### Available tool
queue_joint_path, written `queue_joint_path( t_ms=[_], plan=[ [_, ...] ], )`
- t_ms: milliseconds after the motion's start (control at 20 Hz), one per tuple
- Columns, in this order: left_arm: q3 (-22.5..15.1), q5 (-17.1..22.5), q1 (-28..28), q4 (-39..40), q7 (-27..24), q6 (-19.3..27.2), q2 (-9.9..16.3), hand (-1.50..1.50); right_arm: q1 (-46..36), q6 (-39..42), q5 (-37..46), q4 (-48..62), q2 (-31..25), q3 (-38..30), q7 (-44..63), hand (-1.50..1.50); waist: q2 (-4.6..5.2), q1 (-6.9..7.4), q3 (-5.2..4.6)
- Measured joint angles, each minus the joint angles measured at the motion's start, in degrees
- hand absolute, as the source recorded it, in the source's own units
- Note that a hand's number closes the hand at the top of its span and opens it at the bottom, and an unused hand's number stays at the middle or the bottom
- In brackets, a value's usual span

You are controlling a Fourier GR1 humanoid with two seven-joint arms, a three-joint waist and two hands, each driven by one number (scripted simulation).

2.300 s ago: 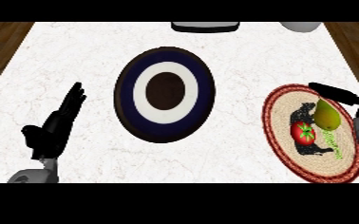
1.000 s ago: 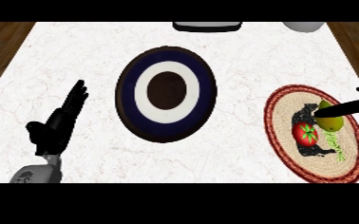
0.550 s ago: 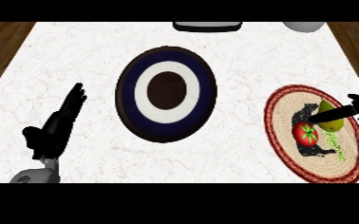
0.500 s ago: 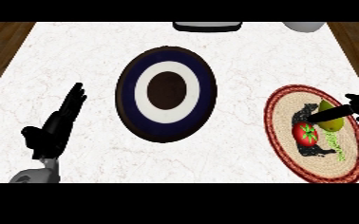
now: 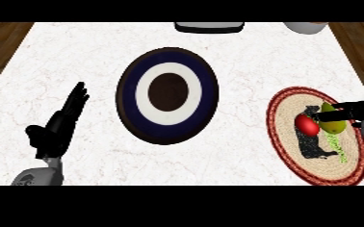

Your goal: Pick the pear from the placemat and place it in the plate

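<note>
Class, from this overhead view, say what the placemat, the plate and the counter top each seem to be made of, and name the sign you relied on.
Placemat: probably woven straw or fibre, matte; concentric ribbed rings with a red border.
Plate: likely glazed ceramic; smooth, flat bands of dark blue, white and brown.
Counter top: looks like polished marble or marble-look stone; white with faint reddish veins.

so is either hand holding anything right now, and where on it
Right hand has fingers around the pear at its upper right side, on the placemat; a full grasp cannot be told. Left hand holds nothing.
</note>
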Motion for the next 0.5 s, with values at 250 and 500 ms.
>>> queue_joint_path(
  t_ms=[250,500],
  plan=[
    [0.2,-0.1,0.6,-1.0,0.6,-0.1,-0.2,0.00,0.4,-0.6,1.7,0.4,0.9,-0.6,-2.9,1.50,-0.20,-0.20,-0.45],
    [0.2,-0.4,1.1,-1.1,0.3,-0.5,-0.4,0.00,0.6,-3.0,4.8,0.4,1.4,0.0,-6.6,1.50,-0.20,-0.40,-0.43]
  ],
)
